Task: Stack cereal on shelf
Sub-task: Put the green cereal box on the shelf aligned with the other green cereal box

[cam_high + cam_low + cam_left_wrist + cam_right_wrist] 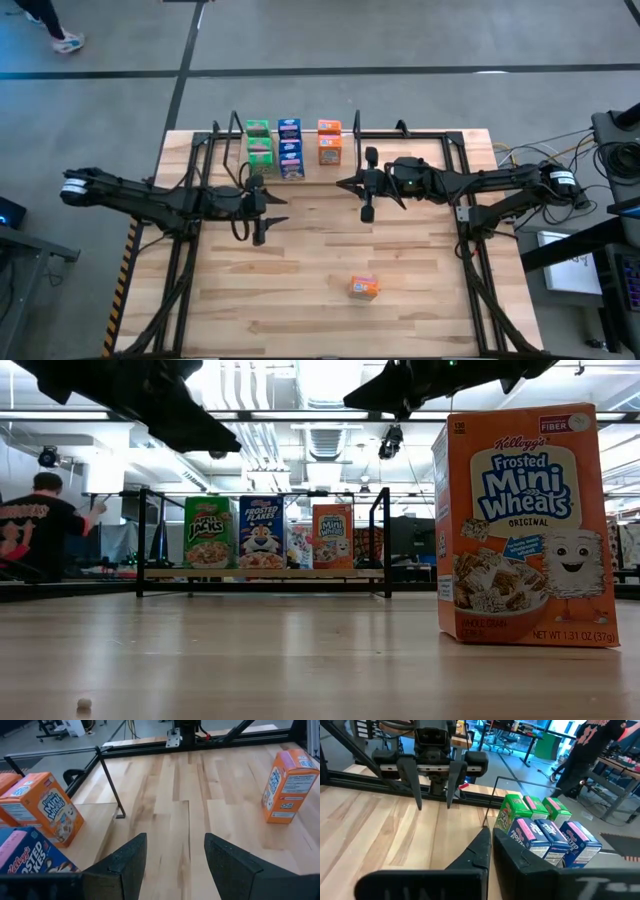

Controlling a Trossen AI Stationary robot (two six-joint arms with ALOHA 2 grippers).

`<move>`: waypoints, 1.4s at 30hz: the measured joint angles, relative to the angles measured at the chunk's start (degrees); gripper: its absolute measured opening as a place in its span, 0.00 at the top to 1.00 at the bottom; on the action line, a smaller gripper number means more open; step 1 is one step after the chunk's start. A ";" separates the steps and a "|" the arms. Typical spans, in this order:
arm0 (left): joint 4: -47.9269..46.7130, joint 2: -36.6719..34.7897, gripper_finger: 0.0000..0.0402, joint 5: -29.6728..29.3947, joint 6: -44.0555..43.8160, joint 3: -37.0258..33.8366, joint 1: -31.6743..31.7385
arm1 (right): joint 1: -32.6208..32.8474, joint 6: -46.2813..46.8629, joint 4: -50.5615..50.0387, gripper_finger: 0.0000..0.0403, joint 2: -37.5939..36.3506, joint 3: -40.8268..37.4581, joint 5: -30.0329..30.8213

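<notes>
Right tool shut, empty, near shelf; 1 orange box apart.

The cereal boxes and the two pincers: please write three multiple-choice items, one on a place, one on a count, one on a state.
1. Where does the lone orange box stand?
A. on the shelf
B. on the table's near part, apart from the shelf
C. in a pincer

2. How many orange boxes are on the shelf?
A. two
B. none
C. five

3. How is the right pincer?
A. shut and empty
B. wide open
C. shut on a box

Key: 1 B, high view shows it alone. 2 A, high view shows two orange tops. 3 A, its fingers meet with nothing between.
</notes>
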 joint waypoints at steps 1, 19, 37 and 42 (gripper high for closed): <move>0.05 0.17 0.55 0.00 -0.06 -0.03 0.01 | 0.00 0.02 0.00 0.98 0.01 0.00 0.00; 9.54 6.13 0.55 0.00 -3.83 -0.09 0.00 | 0.00 -0.63 -3.52 0.98 0.01 0.00 0.07; 16.83 8.34 0.55 -4.68 -7.88 0.04 -0.01 | 0.00 0.32 -7.51 0.98 0.00 0.00 0.04; 16.82 6.86 0.55 -7.47 -7.80 0.07 0.01 | 0.00 -0.02 -7.48 0.98 0.01 0.00 0.04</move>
